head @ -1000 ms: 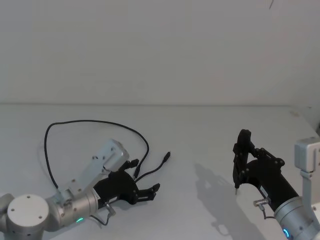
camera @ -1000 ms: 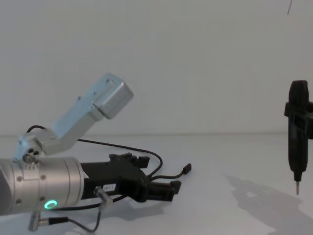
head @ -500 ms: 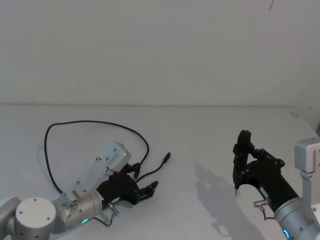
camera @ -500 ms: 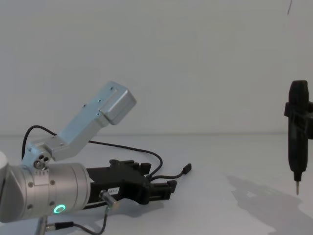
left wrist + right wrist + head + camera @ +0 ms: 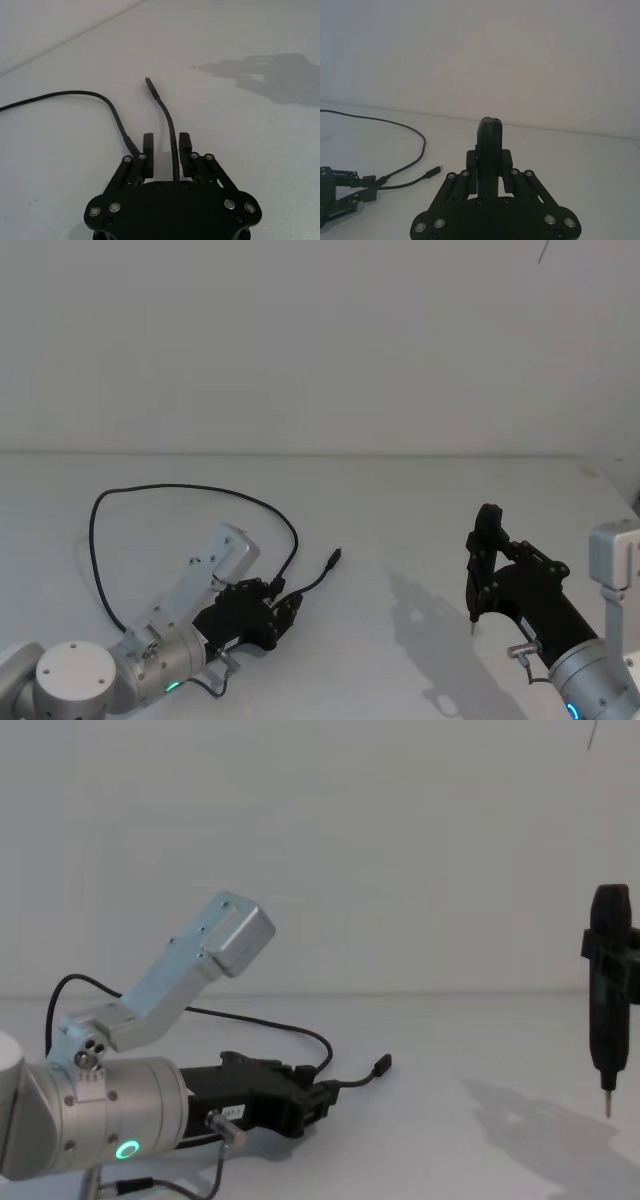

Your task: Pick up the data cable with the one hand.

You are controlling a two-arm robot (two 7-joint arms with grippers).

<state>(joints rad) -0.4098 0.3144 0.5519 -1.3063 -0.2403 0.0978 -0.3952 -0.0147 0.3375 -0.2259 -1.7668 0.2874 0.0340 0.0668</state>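
Head view: the left pincer [image 5: 283, 606] lies low on the desk [image 5: 420, 490], set where two strands of the data cable [image 5: 180, 486] run close together. This looks like the chosen pick point. The rest of the cable sweeps in a wide flat loop out to the robot's left. Its plug end [image 5: 336, 556] points forward and to the right. The right pincer [image 5: 492, 578] is parked well apart on the right, clamped on a pen-shaped tool [image 5: 482, 535] with its tip down.

Left wrist view: the fingers [image 5: 148, 147] are drawn in to a narrow gap. One strand lies in that gap, nearer one finger and not visibly pinched. Its long axis runs along the fingers, so the jaws would close across it. The second strand touches the outside of the other finger.

Right wrist view: the tool stands upright between closed fingers, and the cable lies flat far off.

Chest view: the left pincer sits almost flat to the desk, probably because so thin a cord offers no height to grip.
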